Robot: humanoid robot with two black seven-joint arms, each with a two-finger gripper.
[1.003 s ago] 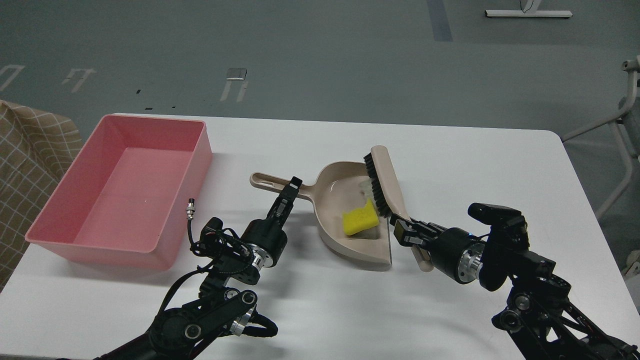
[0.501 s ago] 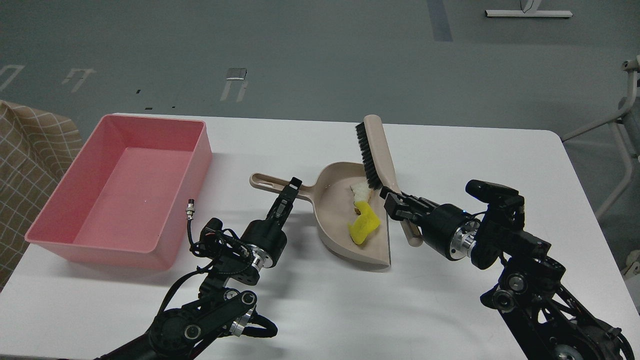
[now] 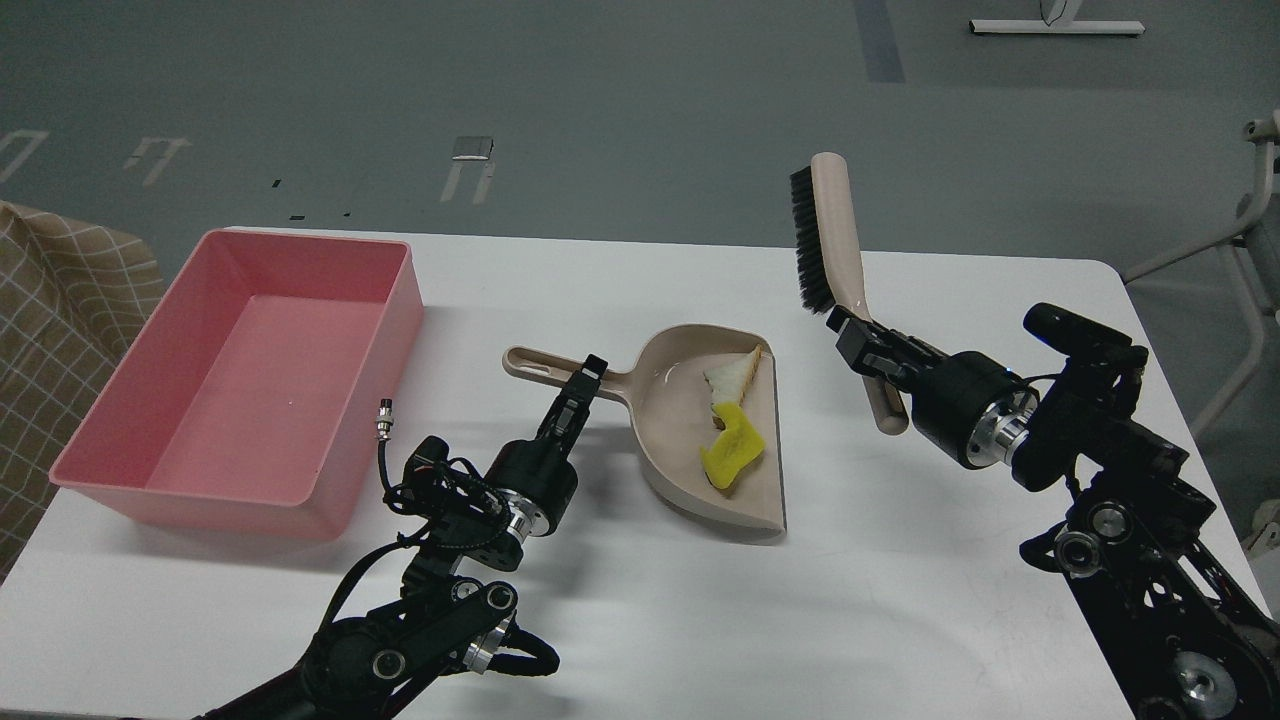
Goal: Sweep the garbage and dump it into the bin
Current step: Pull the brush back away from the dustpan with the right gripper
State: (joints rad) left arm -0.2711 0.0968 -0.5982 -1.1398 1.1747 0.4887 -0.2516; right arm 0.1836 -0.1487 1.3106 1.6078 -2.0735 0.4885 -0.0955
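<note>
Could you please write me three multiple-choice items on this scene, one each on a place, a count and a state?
1. Where does the white bread wedge lie?
A. pink plastic tub
B. beige plastic dustpan
C. bare table

2. How many scraps are in the dustpan?
A. one
B. two
C. four

3. How is the beige black-bristled brush?
A. raised in the right gripper
B. flat on the table
C. inside the tub

B: the wedge sits in the pan.
B: wedge plus yellow spongy chunk.
A: the gripper clamps its handle, bristles facing left.

Pink bin (image 3: 150,500), yellow chunk (image 3: 735,455)
</note>
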